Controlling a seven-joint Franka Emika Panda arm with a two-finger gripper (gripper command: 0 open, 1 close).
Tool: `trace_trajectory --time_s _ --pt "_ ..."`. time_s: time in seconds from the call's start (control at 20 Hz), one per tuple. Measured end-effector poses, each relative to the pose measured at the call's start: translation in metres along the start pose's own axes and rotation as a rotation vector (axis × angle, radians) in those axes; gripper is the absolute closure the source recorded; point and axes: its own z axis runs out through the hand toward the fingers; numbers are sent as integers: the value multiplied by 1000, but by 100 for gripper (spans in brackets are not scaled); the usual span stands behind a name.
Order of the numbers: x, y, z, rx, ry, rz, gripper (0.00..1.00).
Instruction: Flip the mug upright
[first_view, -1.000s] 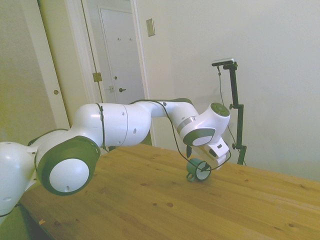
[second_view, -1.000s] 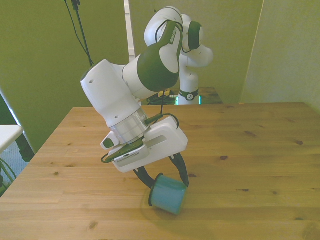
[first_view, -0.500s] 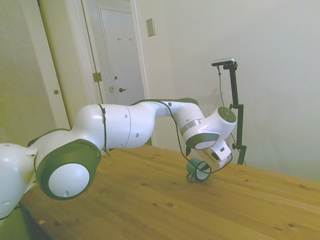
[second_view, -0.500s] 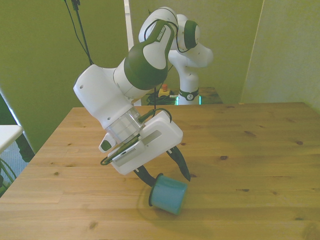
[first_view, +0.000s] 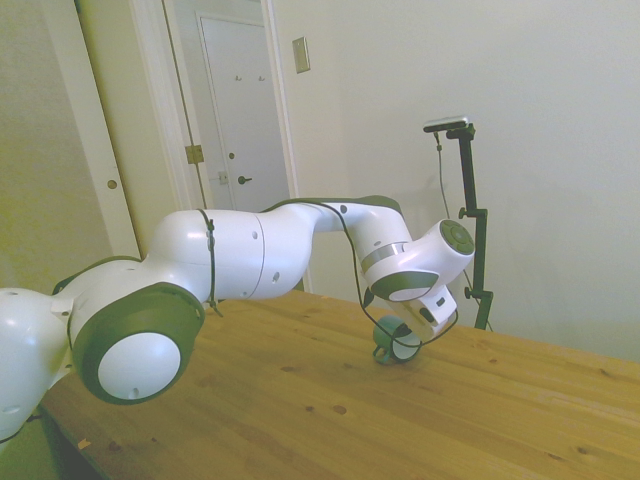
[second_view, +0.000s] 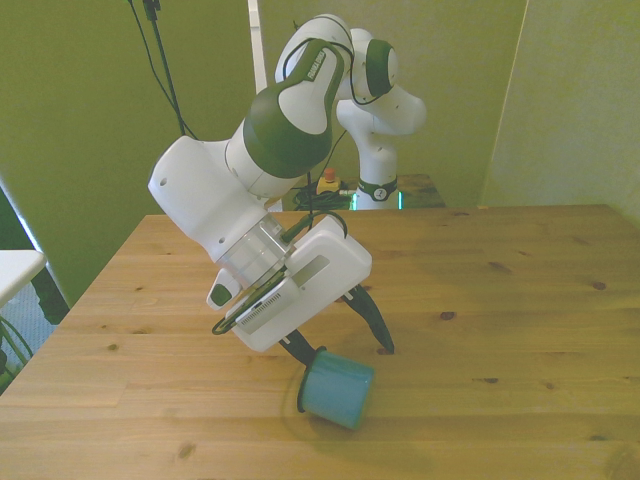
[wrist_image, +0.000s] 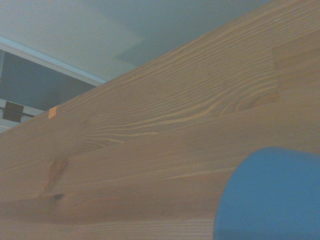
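Big wooden table (second_view: 520, 300) with bare boards all around, nothing else near to block the way. White arm (second_view: 250, 190) leaning low over the near side, gripper (second_view: 345, 348) spread wide apart, one dark finger (second_view: 378, 325) out to the front view's right. Little blue mug (second_view: 335, 389) lying tipped on its side near the table's near edge, just below the fingers, mouth toward the front view's left.
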Motion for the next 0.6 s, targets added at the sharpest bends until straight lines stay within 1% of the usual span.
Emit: trace_trajectory --time_s 0.6 --pt "3 1 6 26 -8 -22 100"
